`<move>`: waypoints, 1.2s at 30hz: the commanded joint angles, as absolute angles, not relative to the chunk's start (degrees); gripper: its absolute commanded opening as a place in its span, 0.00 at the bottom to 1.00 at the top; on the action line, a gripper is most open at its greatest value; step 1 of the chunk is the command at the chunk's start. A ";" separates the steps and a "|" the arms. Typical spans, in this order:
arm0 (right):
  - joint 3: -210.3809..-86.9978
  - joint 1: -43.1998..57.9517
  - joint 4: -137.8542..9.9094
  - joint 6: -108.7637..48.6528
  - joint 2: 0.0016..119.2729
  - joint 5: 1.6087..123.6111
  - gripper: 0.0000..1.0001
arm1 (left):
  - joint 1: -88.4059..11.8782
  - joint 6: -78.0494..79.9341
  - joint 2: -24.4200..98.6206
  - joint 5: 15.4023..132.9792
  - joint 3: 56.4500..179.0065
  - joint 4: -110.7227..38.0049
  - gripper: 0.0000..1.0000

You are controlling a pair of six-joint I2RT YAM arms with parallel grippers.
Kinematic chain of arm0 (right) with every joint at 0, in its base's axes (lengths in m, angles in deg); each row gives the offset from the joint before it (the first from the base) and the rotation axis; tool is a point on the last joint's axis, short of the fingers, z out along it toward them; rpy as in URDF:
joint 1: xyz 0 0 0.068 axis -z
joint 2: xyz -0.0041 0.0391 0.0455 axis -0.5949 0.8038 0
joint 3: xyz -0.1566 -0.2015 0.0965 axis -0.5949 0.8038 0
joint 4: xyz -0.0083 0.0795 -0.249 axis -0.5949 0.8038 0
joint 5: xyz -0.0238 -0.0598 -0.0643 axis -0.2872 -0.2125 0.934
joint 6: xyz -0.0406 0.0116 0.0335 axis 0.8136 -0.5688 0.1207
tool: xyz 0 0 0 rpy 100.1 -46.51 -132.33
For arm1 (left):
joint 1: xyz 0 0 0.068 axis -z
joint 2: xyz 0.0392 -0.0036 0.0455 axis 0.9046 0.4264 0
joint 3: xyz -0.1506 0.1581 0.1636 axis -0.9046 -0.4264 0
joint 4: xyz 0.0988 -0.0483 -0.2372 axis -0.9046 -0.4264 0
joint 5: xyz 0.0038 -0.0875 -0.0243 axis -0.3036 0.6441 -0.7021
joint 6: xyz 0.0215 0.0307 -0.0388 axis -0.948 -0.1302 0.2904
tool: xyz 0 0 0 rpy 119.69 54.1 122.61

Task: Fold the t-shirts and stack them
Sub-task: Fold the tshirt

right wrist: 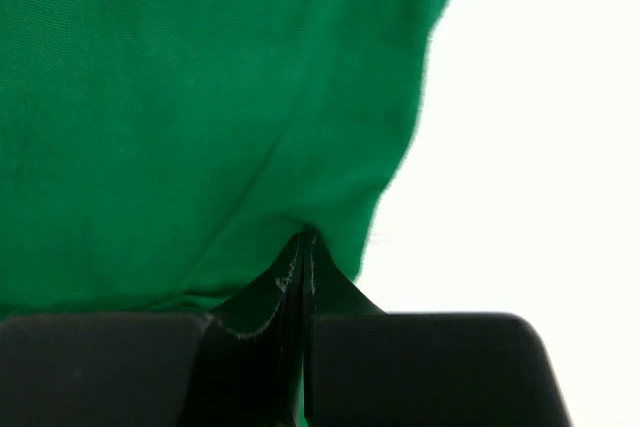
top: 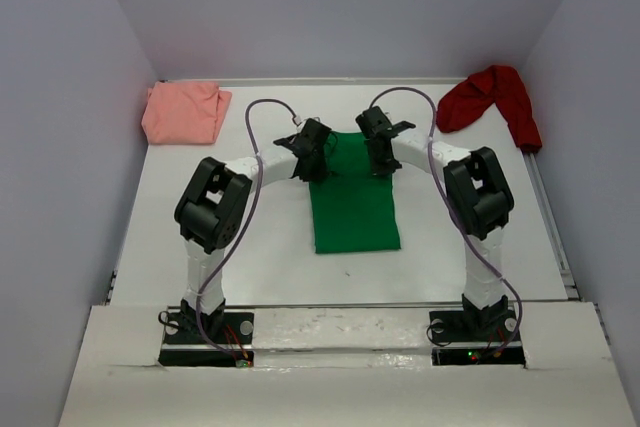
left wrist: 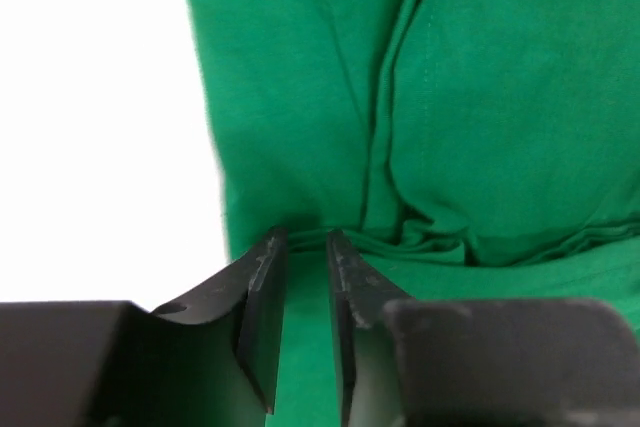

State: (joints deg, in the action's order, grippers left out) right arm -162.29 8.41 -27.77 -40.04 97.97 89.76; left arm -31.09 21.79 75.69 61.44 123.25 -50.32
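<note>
Folding the green shirt (top: 355,209): some way in from its far edge your left gripper (left wrist: 305,235) stands slightly parted, while your right gripper (right wrist: 305,235) pinches the cloth. Next, probably release and fold crosswise.

A plain white counter (top: 270,257) fills the middle of the top view. Pale lavender-grey walls close it in: a back wall (top: 340,7) at 12 o'clock, one side wall (top: 60,147) at 9 o'clock and another (top: 600,167) at 3 o'clock. A thin grey rail (top: 555,232) runs along the counter's 3 o'clock edge. At 6 o'clock a white panel (top: 340,392) spans the near side.
</note>
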 commanded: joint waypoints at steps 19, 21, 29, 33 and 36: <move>-138.21 7.41 -20.09 -48.72 57.60 83.62 0.73 | -27.76 25.57 40.29 68.36 105.89 -56.32 0.84; -131.96 7.41 -19.66 -52.23 50.39 81.78 0.73 | -27.76 26.80 33.96 71.28 100.34 -54.20 0.84; -121.75 7.41 -20.88 -61.11 30.07 75.27 0.73 | -28.37 31.20 24.53 81.65 82.22 -45.94 0.83; -118.68 7.41 -24.83 -63.22 32.42 72.28 0.72 | -29.78 30.32 29.27 86.39 80.01 -42.60 0.82; -116.48 7.41 -29.30 -64.19 34.27 70.70 0.72 | -30.40 30.23 31.12 88.25 79.31 -40.58 0.83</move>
